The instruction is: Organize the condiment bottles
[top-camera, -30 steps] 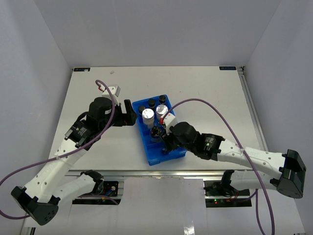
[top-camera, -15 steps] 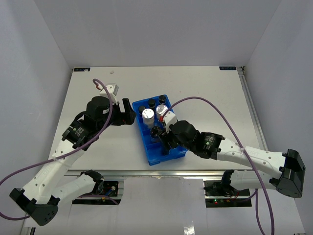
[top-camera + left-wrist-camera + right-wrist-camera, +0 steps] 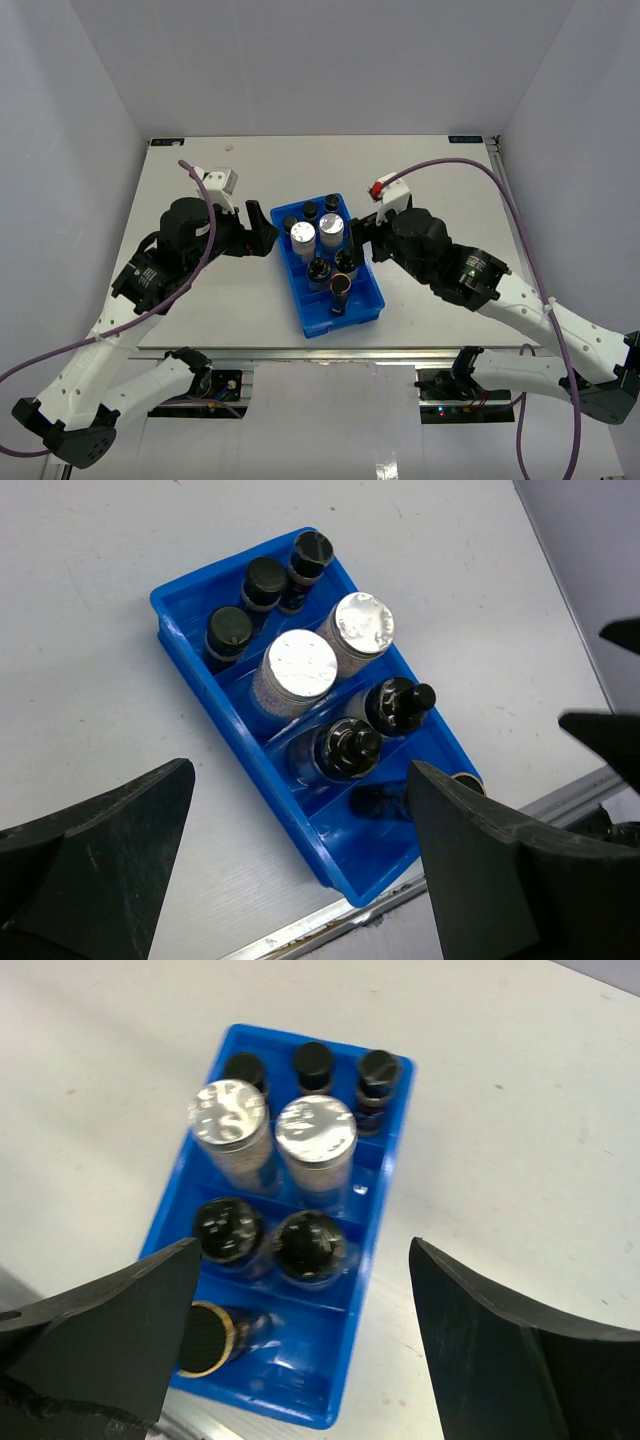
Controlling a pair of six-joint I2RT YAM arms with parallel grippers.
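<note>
Top view: blue tray (image 3: 316, 324) sits mid-table (image 3: 430, 180), its long axis running roughly 11 to 5 o'clock. All the bottles seen are inside it; none stand on the table surface.

Tray contents, from the 12 o'clock end to the 6 o'clock end:
- End compartment: three dark jars (image 3: 313, 1060) with black caps, in a row, upright.
- Next compartment: two silver-lidded jars (image 3: 315, 1130), side by side, just about touching, upright.
- Next compartment: two black-capped bottles (image 3: 310, 1243), side by side.
- 6 o'clock compartment: one yellow-rimmed bottle (image 3: 207, 1338) with a dark top, on the 9 o'clock side of that compartment as the right wrist camera sees it. Upright or tilted: cannot tell. Partly hidden behind a finger in the left wrist view.

Left gripper (image 3: 265, 228): at 9 o'clock of the tray, just beside its rim, jaws spread wide, nothing between them.

Right gripper (image 3: 362, 238): at 3 o'clock of the tray, close to its rim, jaws spread wide, nothing between them. Its wrist camera looks down on the whole tray between the two fingers, no contact with any bottle.

The two grippers face each other across the tray.
</note>
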